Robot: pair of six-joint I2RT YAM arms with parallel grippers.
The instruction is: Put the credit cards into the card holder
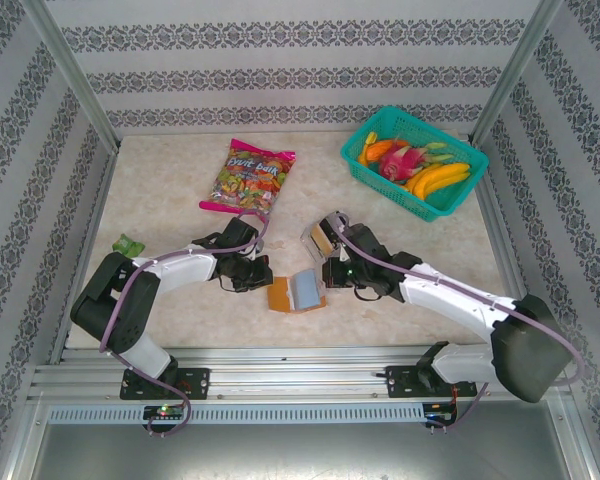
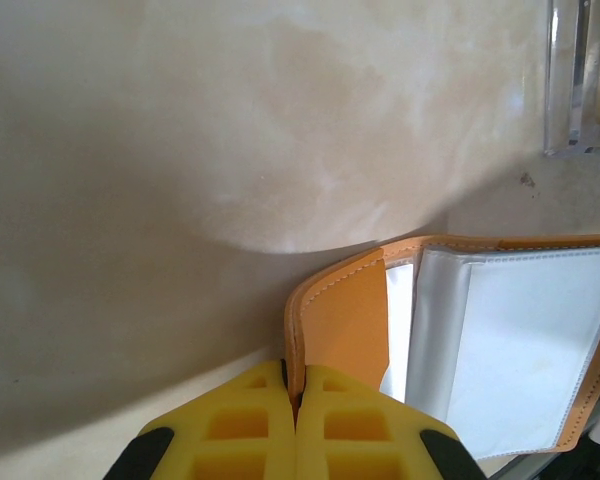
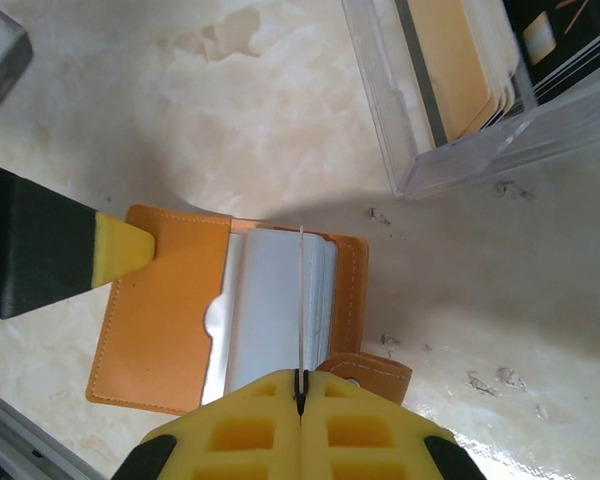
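The orange-brown card holder [image 1: 298, 292] lies open on the table between the two arms, its clear sleeves facing up. My left gripper [image 2: 296, 385] is shut on the edge of its left leather flap [image 2: 345, 320]; a yellow fingertip [image 3: 120, 252] of it rests on the holder [image 3: 160, 320]. My right gripper [image 3: 300, 385] is shut on a thin white-edged credit card [image 3: 300, 300], seen edge-on and standing upright over the sleeves. More credit cards [image 3: 460, 70], tan and black, stand in the clear slotted tray [image 3: 410, 150] just beyond the holder.
The clear tray [image 1: 322, 235] sits next to the right wrist. A green basket [image 1: 456, 205] of fruit stands at the back right and a colourful snack bag [image 1: 248, 178] at the back centre. A small green object [image 1: 128, 243] lies at the left.
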